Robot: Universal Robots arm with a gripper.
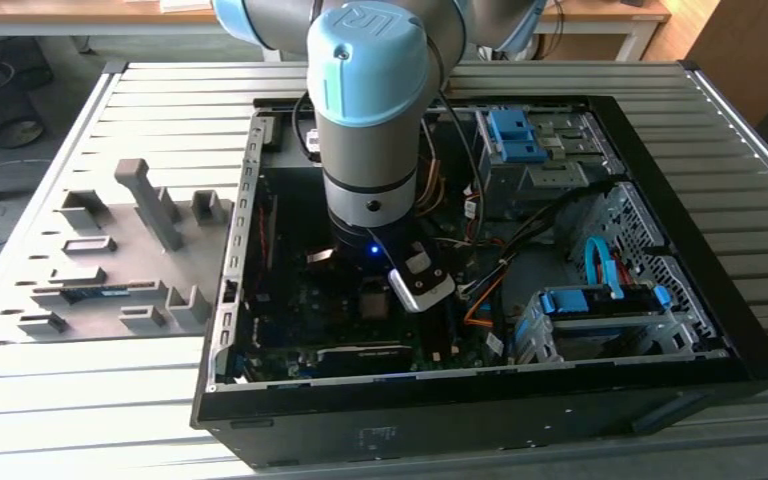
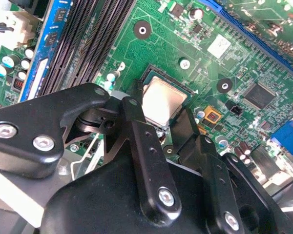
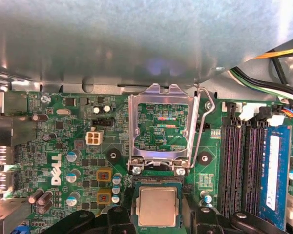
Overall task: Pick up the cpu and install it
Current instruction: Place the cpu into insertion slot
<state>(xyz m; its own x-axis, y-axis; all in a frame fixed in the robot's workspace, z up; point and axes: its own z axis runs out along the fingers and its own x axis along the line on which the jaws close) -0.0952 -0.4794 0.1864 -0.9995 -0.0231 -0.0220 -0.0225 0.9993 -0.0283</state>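
Now, cpu [image 3: 157, 206] in socket [image 3: 135, 201], end effector [image 3: 158, 218] straddling it

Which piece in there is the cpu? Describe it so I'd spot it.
Inside the open computer case lies a green motherboard. Next to its flipped-up metal frame sits the cpu: a small square with a plain pale silvery top, unlike the long blue memory stick.

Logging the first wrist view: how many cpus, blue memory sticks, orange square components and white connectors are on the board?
cpu: 1
blue memory stick: 1
orange square components: 2
white connectors: at least 2
Total: at least 6
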